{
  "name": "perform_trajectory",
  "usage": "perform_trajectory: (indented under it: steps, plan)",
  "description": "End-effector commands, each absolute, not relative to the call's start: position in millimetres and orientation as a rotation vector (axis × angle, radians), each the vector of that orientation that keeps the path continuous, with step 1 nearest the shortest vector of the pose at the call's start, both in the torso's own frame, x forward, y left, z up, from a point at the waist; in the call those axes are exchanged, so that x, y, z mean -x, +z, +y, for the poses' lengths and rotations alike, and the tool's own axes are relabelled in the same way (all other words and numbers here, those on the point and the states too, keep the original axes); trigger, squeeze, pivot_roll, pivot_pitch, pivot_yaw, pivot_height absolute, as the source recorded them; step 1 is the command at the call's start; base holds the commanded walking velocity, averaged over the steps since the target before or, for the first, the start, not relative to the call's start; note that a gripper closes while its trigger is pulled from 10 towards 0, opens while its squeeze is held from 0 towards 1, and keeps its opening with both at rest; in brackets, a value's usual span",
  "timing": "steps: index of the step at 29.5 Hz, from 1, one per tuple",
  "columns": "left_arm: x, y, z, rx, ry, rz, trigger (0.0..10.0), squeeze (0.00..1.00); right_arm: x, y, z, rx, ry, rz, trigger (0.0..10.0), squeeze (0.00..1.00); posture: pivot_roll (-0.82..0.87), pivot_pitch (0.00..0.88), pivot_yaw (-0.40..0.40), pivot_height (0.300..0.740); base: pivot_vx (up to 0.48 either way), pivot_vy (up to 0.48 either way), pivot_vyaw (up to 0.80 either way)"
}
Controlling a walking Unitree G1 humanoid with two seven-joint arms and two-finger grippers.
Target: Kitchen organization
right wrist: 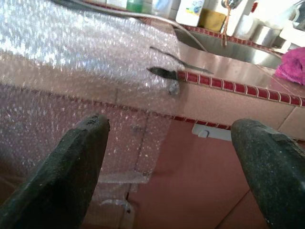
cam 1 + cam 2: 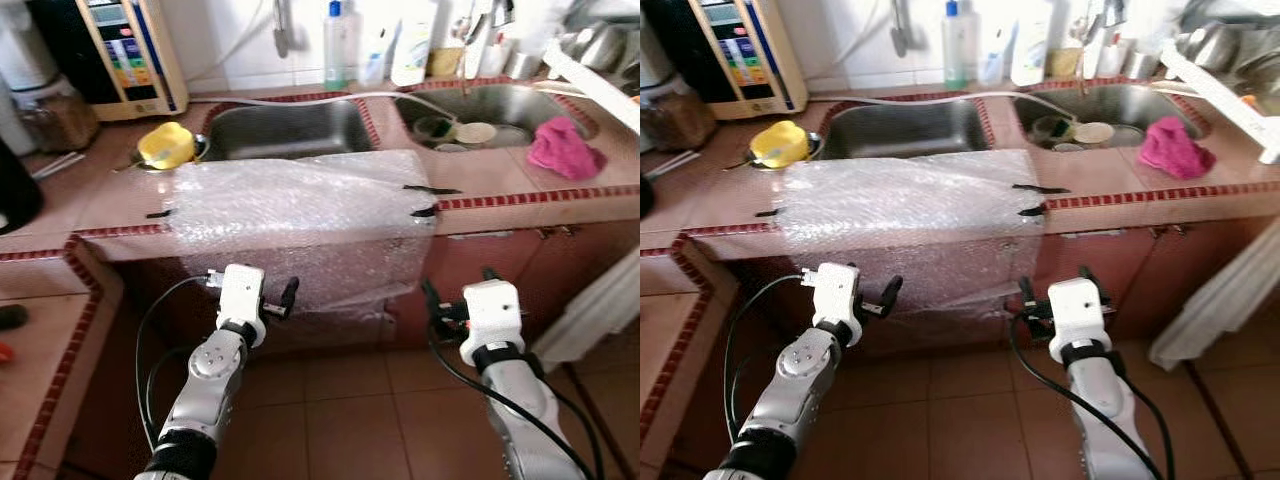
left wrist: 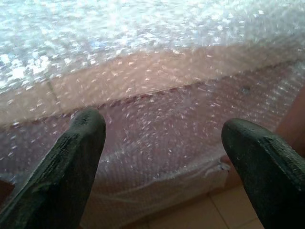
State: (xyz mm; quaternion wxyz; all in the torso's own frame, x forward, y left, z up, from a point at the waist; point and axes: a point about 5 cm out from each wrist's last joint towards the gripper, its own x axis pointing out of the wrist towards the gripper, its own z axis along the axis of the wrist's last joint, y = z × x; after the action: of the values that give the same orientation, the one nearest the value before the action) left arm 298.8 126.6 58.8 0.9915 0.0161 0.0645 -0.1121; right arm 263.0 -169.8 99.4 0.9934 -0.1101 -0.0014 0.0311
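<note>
Left gripper (image 3: 162,143) is where I start: its two black fingers are spread wide, holding nothing, pointing at the hanging part of the bubble wrap sheet (image 2: 300,215) just ahead, not touching as far as I can tell. That sheet lies over the tiled counter edge (image 2: 520,196) in front of the left sink (image 2: 285,130) and drapes down the cabinet face, taped at its corners. On my right, the right gripper (image 1: 169,157) is also spread and empty, low beside the sheet's right edge, below the black tape (image 1: 162,71).
</note>
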Motion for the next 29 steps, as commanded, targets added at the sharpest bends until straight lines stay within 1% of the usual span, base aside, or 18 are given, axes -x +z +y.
perform_trajectory:
  steps: [1, 5, 7, 10, 12, 15, 17, 21, 26, 29]
  plan:
    - [-299, 67, 139, -0.058, -0.158, 0.083, 10.0, 0.0, -269, 112, -162, 0.174, 0.048, -0.047, 10.0, 0.0, -0.06, 0.0, 0.034, 0.74, 0.0, 0.0, 0.0]
    - [-296, 74, 156, -0.079, -0.069, 0.051, 10.0, 0.0, -273, 111, -154, 0.128, 0.005, -0.031, 10.0, 0.0, -0.03, 0.0, 0.006, 0.74, 0.0, 0.0, 0.0]
    - [-293, 75, 162, -0.086, -0.054, 0.049, 10.0, 0.0, -276, 115, -154, 0.17, 0.006, -0.054, 10.0, 0.0, -0.03, 0.0, 0.001, 0.74, 0.0, 0.0, 0.0]
    - [-287, 74, 168, -0.096, -0.053, 0.06, 10.0, 0.0, -278, 120, -155, 0.174, 0.036, -0.082, 10.0, 0.0, -0.02, 0.0, -0.004, 0.74, 0.0, 0.0, 0.0]
    - [-285, 74, 167, -0.083, -0.076, 0.068, 10.0, 0.0, -278, 122, -159, 0.186, 0.03, -0.086, 10.0, 0.0, -0.02, 0.0, -0.007, 0.74, 0.0, 0.0, 0.0]
    - [-282, 77, 165, -0.116, -0.129, 0.073, 10.0, 0.0, -278, 121, -178, 0.173, -0.044, -0.071, 10.0, 0.0, -0.01, 0.0, 0.003, 0.74, 0.0, 0.0, 0.0]
    - [-279, 75, 166, -0.119, -0.144, 0.098, 10.0, 0.0, -275, 119, -186, 0.176, -0.076, -0.056, 10.0, 0.0, -0.02, 0.0, 0.01, 0.74, 0.0, 0.0, 0.0]
    - [-271, 81, 169, -0.119, -0.165, 0.101, 10.0, 0.0, -266, 119, -195, 0.201, -0.077, -0.057, 10.0, 0.0, -0.02, 0.0, 0.018, 0.74, 0.0, 0.0, 0.0]
    - [-261, 74, 175, -0.135, -0.175, 0.139, 10.0, 0.0, -261, 116, -206, 0.198, -0.093, -0.034, 10.0, 0.0, -0.02, 0.0, 0.014, 0.74, 0.0, 0.0, 0.0]
    - [-261, 72, 176, -0.133, -0.168, 0.154, 10.0, 0.0, -263, 112, -207, 0.199, -0.097, 0.002, 10.0, 0.0, -0.02, 0.0, 0.012, 0.74, 0.0, 0.0, 0.0]
